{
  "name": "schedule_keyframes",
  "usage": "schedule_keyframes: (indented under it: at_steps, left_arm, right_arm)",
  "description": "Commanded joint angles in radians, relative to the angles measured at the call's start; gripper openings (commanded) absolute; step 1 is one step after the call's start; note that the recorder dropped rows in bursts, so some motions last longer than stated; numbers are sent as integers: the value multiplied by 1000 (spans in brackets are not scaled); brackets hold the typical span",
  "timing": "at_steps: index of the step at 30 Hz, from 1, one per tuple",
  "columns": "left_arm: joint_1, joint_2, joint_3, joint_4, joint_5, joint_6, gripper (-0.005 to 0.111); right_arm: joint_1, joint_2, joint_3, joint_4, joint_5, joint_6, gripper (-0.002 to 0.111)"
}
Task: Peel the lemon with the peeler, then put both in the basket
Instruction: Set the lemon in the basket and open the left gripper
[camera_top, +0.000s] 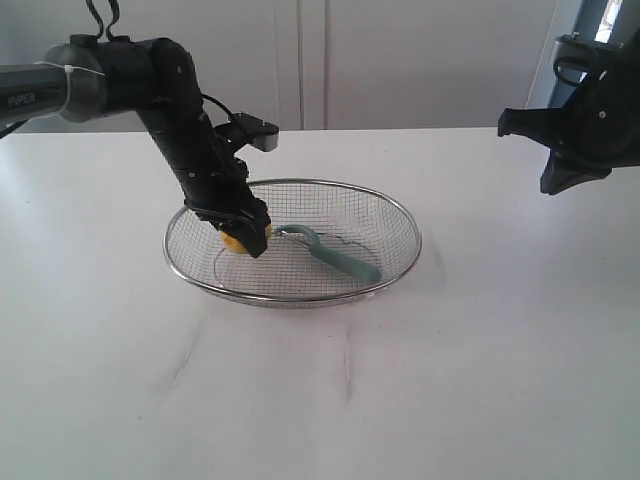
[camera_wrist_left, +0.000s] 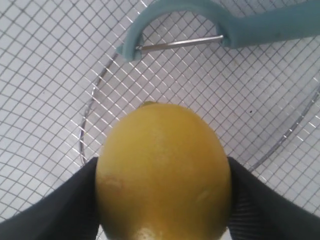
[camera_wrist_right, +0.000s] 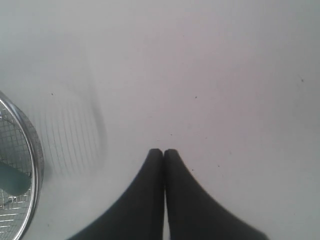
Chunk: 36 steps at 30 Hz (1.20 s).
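Note:
The yellow lemon (camera_top: 235, 241) (camera_wrist_left: 162, 170) sits low inside the wire-mesh basket (camera_top: 400, 215), at its left side. My left gripper (camera_top: 245, 235) (camera_wrist_left: 162, 162) is shut on it, one black finger pressed against each side. The teal peeler (camera_top: 340, 258) (camera_wrist_left: 250, 27) lies on the basket's mesh just beyond the lemon, with its looped head and blade nearest the lemon. My right gripper (camera_top: 553, 183) (camera_wrist_right: 163, 152) is shut and empty. It hangs above the bare table to the right of the basket.
The basket stands in the middle of a white table (camera_top: 500, 350). In the right wrist view the basket's rim (camera_wrist_right: 35, 145) and the end of the peeler's handle (camera_wrist_right: 12, 180) show at the edge. White cabinet doors stand behind the table.

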<state>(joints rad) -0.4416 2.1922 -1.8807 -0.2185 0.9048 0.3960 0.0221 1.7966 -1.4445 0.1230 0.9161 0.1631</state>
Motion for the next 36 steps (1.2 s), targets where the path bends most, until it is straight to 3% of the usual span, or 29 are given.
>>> schedule_keyframes:
  at_steps: [1, 23, 25, 32, 33, 36]
  left_arm:
    - [9, -4, -2, -35, 5, 0, 0]
    - [9, 31, -2, 24, -22, 0, 0]
    - [9, 31, -2, 24, -22, 0, 5]
    - [9, 31, -2, 21, -3, 13, 55]
    - [9, 31, -2, 12, 11, 31, 71]
    - [9, 31, -2, 12, 15, 31, 89]
  right_arm:
    - [-5, -11, 4, -8, -9, -3, 0]
    - [-5, -11, 4, -8, -15, -3, 0]
    - [-5, -11, 4, -8, -17, -3, 0]
    - [-5, -11, 4, -8, -27, -3, 0]
    - [-5, -11, 4, -8, -27, -3, 0]
    - [-5, -11, 4, -8, -27, -3, 0]
